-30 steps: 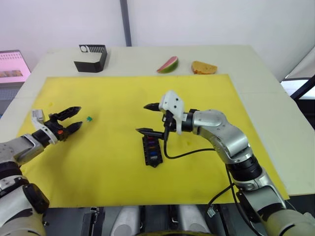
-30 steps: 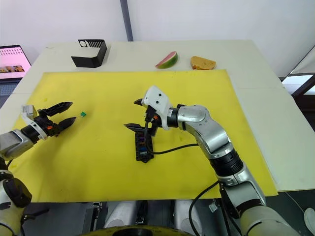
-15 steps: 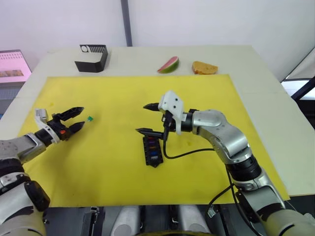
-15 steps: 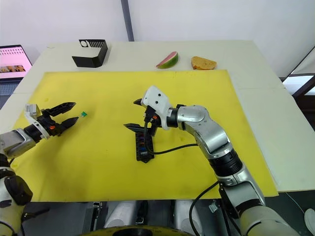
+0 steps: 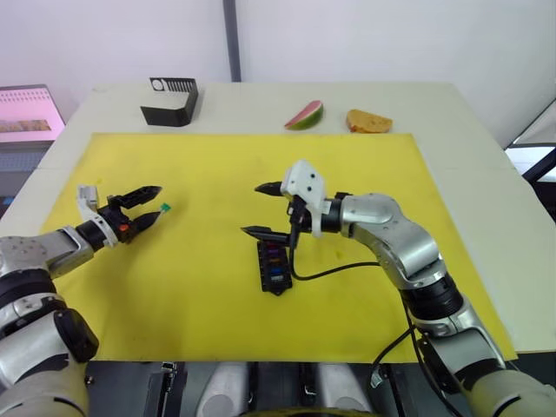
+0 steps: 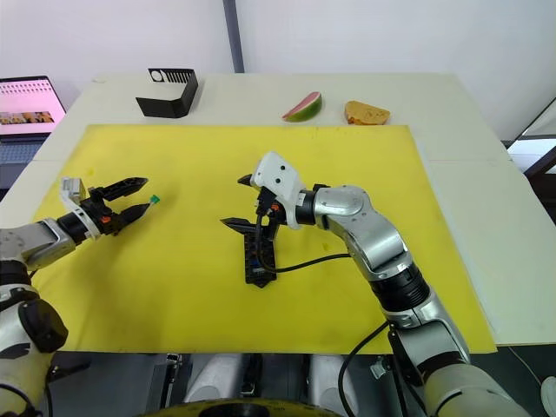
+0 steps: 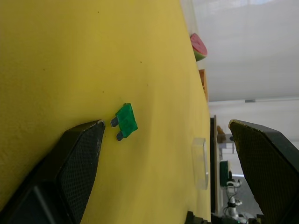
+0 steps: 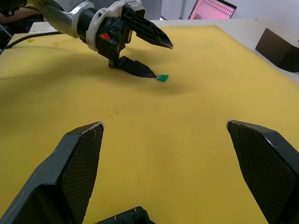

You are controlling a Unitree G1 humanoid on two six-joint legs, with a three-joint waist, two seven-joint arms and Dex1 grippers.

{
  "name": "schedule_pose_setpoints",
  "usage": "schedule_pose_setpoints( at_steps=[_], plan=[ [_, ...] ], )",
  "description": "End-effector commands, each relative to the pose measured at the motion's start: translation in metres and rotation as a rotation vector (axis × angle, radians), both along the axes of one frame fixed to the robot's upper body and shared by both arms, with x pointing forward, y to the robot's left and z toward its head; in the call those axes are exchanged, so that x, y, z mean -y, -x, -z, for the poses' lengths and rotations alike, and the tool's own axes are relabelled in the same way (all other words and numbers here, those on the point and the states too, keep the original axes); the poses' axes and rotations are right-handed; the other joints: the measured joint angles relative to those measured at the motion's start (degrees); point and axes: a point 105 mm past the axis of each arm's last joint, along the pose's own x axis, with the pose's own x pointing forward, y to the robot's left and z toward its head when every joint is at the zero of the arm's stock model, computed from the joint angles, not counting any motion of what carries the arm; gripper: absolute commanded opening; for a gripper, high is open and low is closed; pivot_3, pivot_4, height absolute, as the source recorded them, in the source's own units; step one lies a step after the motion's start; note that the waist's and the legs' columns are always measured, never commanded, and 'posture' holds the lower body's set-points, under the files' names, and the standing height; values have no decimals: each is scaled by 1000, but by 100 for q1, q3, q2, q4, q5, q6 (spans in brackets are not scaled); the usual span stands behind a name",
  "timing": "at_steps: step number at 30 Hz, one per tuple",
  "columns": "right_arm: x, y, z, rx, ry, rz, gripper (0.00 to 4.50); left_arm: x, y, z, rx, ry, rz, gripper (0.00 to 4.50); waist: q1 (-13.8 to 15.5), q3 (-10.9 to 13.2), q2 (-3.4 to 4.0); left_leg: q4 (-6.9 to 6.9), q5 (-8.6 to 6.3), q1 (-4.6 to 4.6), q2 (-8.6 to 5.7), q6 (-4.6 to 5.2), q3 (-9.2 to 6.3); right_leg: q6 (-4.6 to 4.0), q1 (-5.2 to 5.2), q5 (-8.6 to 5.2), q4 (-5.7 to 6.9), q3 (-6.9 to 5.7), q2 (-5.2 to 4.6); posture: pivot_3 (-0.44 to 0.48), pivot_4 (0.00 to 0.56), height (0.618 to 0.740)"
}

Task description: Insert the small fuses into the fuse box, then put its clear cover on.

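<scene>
Left wrist view: your left gripper (image 5: 149,204) gapes at the green fuse (image 7: 125,121), right gripper (image 5: 263,209) also agape over the fuse box (image 5: 272,265); next, straddle and pinch

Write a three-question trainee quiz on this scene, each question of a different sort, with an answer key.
1. True or false: the left gripper already holds the green fuse.
2. Multiple choice: where is the fuse box? A) beside the watermelon slice; B) on the yellow mat, just under the right gripper; C) in the left gripper.
3. Fill in: the green fuse lies on the ____ mat.

Key
1. False. Its fingers are spread and the fuse lies on the mat by one fingertip, not pinched.
2. B.
3. yellow.
</scene>
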Motion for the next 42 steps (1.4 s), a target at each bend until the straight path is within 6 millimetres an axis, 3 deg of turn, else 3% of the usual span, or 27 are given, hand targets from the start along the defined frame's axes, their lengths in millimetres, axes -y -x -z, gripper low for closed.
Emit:
schedule_pose_setpoints(
  at_steps=[1, 14, 17, 29, 32, 36, 37, 42],
  plan=[
    [0, 4, -13, 56, -11, -15, 4455, 18, -2, 13, -55, 49, 42, 4500, 5, 0, 1, 0, 0, 0, 0, 0, -1, 0, 1, 0, 0, 0, 0, 0, 150, 740],
    [2, 3, -14, 65, 2, -10, 4455, 24, -7, 17, -73, 25, 41, 4500, 21, 0, 1, 1, 0, 1, -4, 1, -7, 0, 5, 0, -3, 0, -1, 0, 150, 740],
    [3, 2, -13, 68, 7, -9, 4500, 24, -5, 19, -86, 5, 43, 3194, 13, 0, 1, 1, 0, 0, -4, 1, -7, 0, 5, 0, -4, 0, -1, 0, 150, 740],
    [4, 1, -13, 76, 14, -9, 4500, 16, -6, 25, -102, -9, 5, 3194, -8, -1, 1, 0, -1, 1, -3, 1, -6, 0, 5, 0, -6, 0, -1, 0, 150, 740],
    [4, 0, -14, 79, 16, -9, 4500, 11, -8, 26, -89, -4, -19, 2287, -17, -1, 2, -1, -1, 2, -3, 1, -6, 0, 5, 0, -5, 0, -1, 0, 150, 740],
    [5, -1, -14, 82, 19, -6, 4500, 8, -8, 26, -84, -7, -27, 259, -34, -1, 3, -2, -1, 2, -3, 1, -6, 0, 2, 0, -5, 0, 0, 0, 150, 740],
    [5, -1, -14, 83, 19, -6, 4500, 8, -8, 26, -82, -7, -28, 66, -38, -2, 5, -4, -1, 3, -3, 1, -6, 0, 2, 0, -5, 0, 0, 0, 150, 740],
    [9, -2, -15, 85, 21, 1, 4500, 7, -8, 15, -47, 10, -19, 66, -60, -2, 5, -8, -3, 3, -2, 5, -6, 0, -1, 0, -1, 0, 0, 0, 150, 740]
  ],
)
